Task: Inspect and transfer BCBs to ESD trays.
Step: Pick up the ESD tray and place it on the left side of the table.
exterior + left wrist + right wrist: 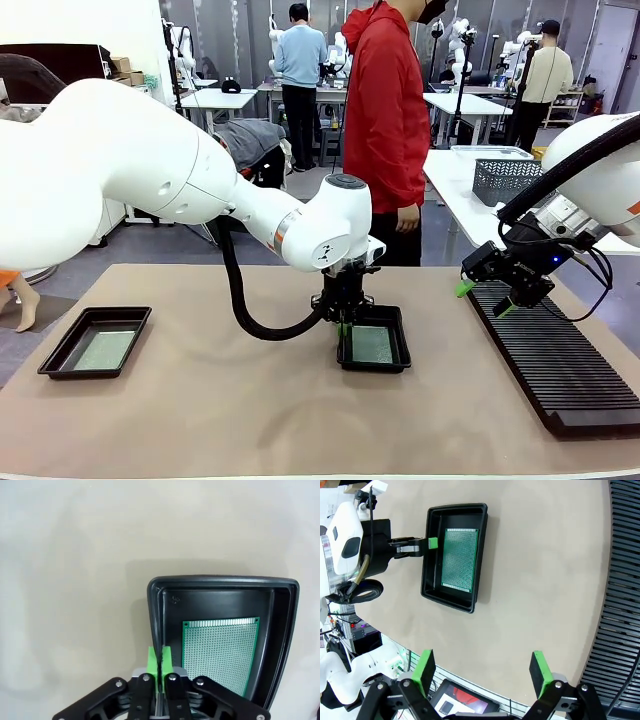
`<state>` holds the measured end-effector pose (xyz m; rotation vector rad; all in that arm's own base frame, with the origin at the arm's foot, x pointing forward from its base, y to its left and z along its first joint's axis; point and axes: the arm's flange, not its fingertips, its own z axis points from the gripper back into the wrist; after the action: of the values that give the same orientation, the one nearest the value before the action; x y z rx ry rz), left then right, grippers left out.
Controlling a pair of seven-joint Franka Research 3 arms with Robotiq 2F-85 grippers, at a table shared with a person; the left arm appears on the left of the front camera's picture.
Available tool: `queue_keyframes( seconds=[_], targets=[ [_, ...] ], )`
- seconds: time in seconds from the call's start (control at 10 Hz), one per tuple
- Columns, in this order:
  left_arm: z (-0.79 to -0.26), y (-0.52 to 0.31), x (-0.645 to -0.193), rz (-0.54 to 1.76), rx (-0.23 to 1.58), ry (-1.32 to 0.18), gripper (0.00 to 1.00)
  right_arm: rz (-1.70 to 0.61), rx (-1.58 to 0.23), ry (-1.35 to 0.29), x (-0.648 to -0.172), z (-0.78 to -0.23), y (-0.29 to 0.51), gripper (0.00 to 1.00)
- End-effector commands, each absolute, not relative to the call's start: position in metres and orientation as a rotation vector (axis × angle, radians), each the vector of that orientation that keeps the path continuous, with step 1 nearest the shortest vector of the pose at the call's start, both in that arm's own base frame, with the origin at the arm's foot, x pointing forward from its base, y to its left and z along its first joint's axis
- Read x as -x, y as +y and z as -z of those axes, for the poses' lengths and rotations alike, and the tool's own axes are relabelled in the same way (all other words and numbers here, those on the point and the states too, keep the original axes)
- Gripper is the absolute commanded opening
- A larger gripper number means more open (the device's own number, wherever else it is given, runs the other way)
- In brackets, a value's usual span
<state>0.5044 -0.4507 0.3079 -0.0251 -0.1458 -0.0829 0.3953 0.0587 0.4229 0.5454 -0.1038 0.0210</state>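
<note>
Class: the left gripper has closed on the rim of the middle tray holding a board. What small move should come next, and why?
Probably a gentle pull or lift of the tray: the left gripper is shut on its rim, the board lies flat inside, and the right gripper waits open.

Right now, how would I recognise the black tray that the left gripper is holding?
On the beige table lie two shallow black plastic trays with a green board each. Take the middle tray, near the long ribbed rack. Only this tray has the left gripper shut on its rim.
</note>
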Motion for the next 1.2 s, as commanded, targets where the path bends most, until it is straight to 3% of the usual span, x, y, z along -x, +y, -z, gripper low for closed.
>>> queue_keyframes(
  seconds=[0.0, 0.4, 0.8, 1.1],
  targets=[
    [-0.304, -0.448, -0.509, 0.086, 0.046, -0.143, 0.00, -0.004, -0.542, -0.096, -0.397, -0.425, 0.061, 1.00],
    [-0.304, -0.442, -0.503, 0.061, 0.098, -0.128, 0.00, -0.004, -0.542, -0.096, -0.397, -0.425, 0.061, 1.00],
    [-0.307, -0.451, -0.506, 0.074, 0.035, -0.145, 0.00, -0.004, -0.542, -0.096, -0.397, -0.425, 0.061, 1.00],
    [-0.311, -0.435, -0.507, 0.062, 0.118, -0.153, 0.03, -0.004, -0.542, -0.096, -0.397, -0.425, 0.061, 1.00]
  ],
)
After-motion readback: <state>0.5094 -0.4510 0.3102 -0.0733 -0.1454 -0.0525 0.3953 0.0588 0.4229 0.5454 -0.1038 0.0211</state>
